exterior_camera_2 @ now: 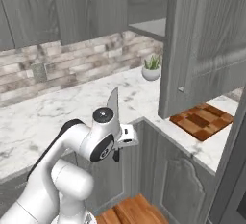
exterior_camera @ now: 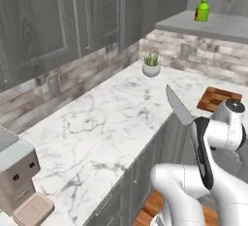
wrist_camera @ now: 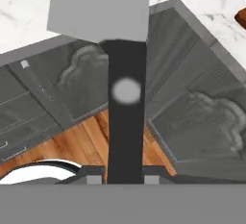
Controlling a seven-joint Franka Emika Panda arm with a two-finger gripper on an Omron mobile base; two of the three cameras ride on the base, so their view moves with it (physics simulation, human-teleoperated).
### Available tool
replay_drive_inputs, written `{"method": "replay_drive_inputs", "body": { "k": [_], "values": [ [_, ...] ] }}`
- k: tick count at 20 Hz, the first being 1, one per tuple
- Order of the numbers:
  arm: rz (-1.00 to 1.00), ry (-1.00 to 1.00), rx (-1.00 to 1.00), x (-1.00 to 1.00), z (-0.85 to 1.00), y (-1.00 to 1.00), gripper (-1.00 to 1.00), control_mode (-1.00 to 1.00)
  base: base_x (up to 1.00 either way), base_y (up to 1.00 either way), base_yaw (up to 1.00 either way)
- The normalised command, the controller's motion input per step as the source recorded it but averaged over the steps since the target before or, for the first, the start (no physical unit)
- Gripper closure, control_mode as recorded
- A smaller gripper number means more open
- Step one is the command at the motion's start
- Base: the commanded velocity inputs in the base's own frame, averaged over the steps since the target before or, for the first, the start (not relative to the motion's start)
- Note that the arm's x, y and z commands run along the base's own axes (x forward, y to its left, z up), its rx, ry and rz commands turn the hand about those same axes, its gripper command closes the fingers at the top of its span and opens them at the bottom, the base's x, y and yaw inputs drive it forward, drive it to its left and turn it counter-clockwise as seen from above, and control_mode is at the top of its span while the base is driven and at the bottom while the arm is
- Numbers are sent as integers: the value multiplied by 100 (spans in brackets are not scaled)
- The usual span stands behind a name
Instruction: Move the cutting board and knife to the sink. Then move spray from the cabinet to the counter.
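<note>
1. Knife (exterior_camera: 178, 105) up in the air off the counter's front edge, silver-grey blade rising and slanting back over the marble, black handle (wrist_camera: 125, 117) running down into the hand.
2. Gripper (wrist_camera: 124, 179) pinched on that handle, one fingertip (wrist_camera: 94, 180) flush against each side of it (seen plainly in the hand view, where the broad blade (wrist_camera: 99, 7) spreads across the top).
3. In the right base view, blade (exterior_camera_2: 113, 104) poking up behind the wrist, gripper (exterior_camera_2: 118, 154) low under the white hand with the handle's dark end just showing.
4. Cutting board (exterior_camera_2: 202, 120) flat on the counter (exterior_camera: 106, 123), checkered brown, near the front edge on the run past the corner; well apart from the knife. Same board at the right of the left base view (exterior_camera: 219, 98), partly behind the arm's joint.
5. Spray (exterior_camera: 202, 8) upright on the pale grey shelf of the cabinet (exterior_camera: 213, 26), high above the counter's far end, far from the gripper.
6. Small potted plant (exterior_camera: 151, 65) in a white bowl on the marble near the brick backsplash corner.
7. Coffee machine at the counter's near left end, its drip tray sticking out at the base.
8. Below the knife: grey arched-panel base cabinets (wrist_camera: 192, 122) and wood floor (wrist_camera: 91, 143).
</note>
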Motion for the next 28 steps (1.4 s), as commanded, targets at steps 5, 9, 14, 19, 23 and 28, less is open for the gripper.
{"method": "replay_drive_inputs", "body": {
  "k": [5, 9, 14, 19, 23, 28],
  "values": [
    [0, 0, 0, 0, 0, 0, 100, 100, -93, 5, 49],
    [0, 0, 0, 0, 0, 0, 100, 100, -68, 38, 52],
    [0, 0, 0, 0, 0, 0, 100, 100, -50, 78, 56],
    [0, 0, 0, 0, 0, 0, 100, 100, -34, 72, 58],
    [0, 0, 0, 0, 0, 0, 100, 100, -30, 67, 65],
    [0, 0, 0, 0, 0, 0, 100, 100, -34, 80, 68]
  ]
}}
